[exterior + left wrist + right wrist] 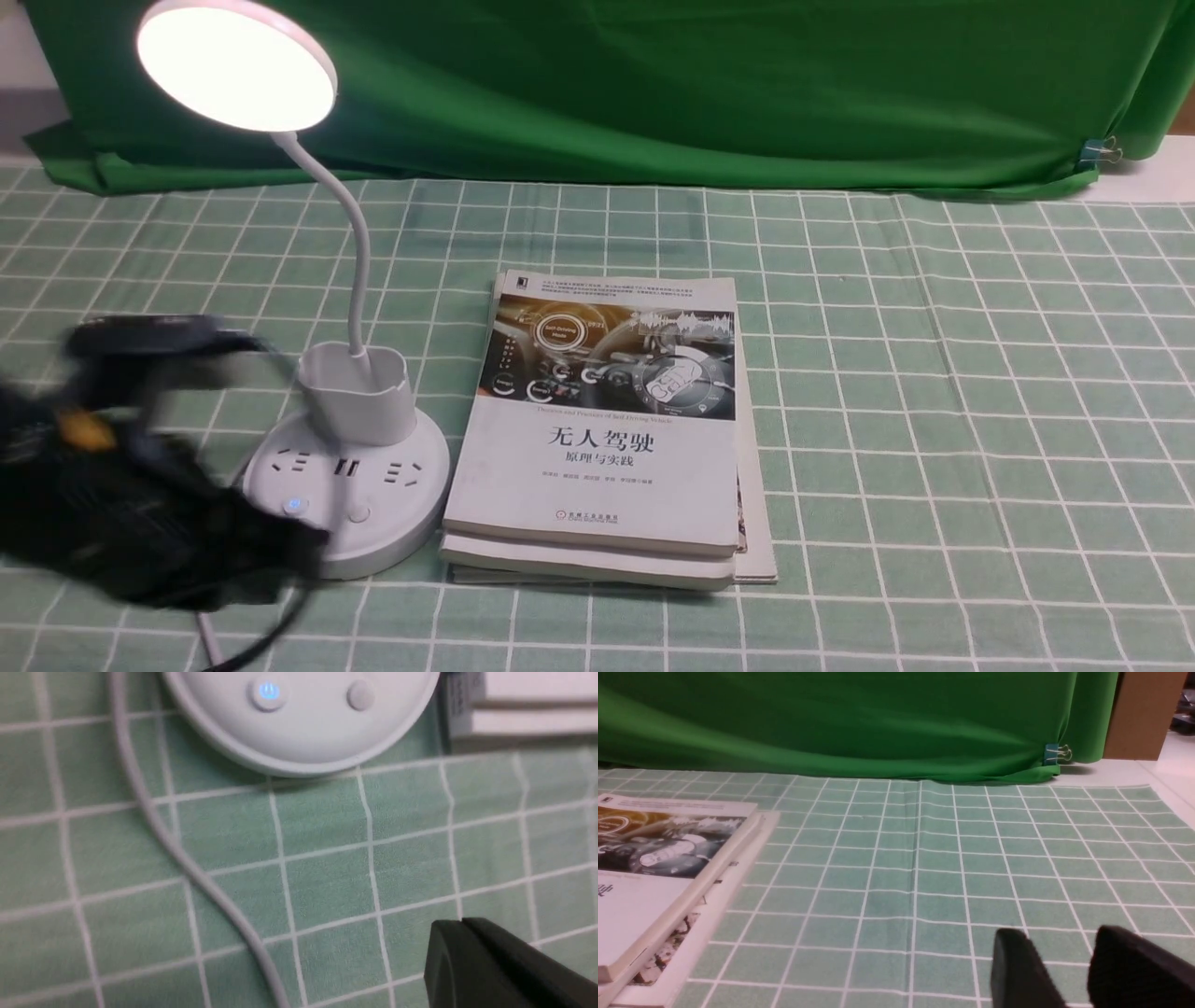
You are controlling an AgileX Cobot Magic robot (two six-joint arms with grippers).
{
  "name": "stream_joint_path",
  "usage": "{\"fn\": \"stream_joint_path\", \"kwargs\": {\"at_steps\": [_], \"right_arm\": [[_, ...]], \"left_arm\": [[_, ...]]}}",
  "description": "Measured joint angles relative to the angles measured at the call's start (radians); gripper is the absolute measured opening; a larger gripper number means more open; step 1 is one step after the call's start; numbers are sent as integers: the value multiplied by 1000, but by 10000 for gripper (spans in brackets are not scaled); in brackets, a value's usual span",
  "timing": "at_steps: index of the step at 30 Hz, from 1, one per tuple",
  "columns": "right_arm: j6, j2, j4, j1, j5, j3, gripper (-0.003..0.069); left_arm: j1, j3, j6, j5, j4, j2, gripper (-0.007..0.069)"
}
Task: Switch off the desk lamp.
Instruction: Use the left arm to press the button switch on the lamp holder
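The white desk lamp stands at the left of the table, its round disc head (pixel 235 65) glowing. Its round base (pixel 373 537) has sockets, a button lit blue (pixel 295 505) and a plain button (pixel 359 513). My left gripper (pixel 299 551) is blurred, just left of and in front of the base. In the left wrist view the left gripper (pixel 460 924) is shut and empty above the cloth, short of the base (pixel 308 737) and its blue button (pixel 268 692). My right gripper (pixel 1059 938) is open and empty over bare cloth, out of the front view.
A stack of books (pixel 607 439) lies right beside the lamp base and also shows in the right wrist view (pixel 658 858). The lamp's white cord (pixel 177 844) runs across the checked cloth in front of the base. A green backdrop (pixel 700 84) hangs along the far edge.
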Motion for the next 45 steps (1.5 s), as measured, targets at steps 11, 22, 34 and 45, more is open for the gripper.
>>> {"fn": "stream_joint_path", "kwargs": {"at_steps": [11, 22, 34, 45], "right_arm": [[0, 0, 0, 0, 0, 0, 242], [0, 0, 0, 0, 0, 0, 242], [0, 0, 0, 0, 0, 0, 242], [0, 0, 0, 0, 0, 0, 242]], "left_arm": [[-69, -287, -51, 101, 123, 350, 0], [-20, -386, -46, 96, 123, 467, 0], [-18, -386, -30, 53, 119, 548, 0], [-17, -407, -30, 66, 112, 598, 0]]}}
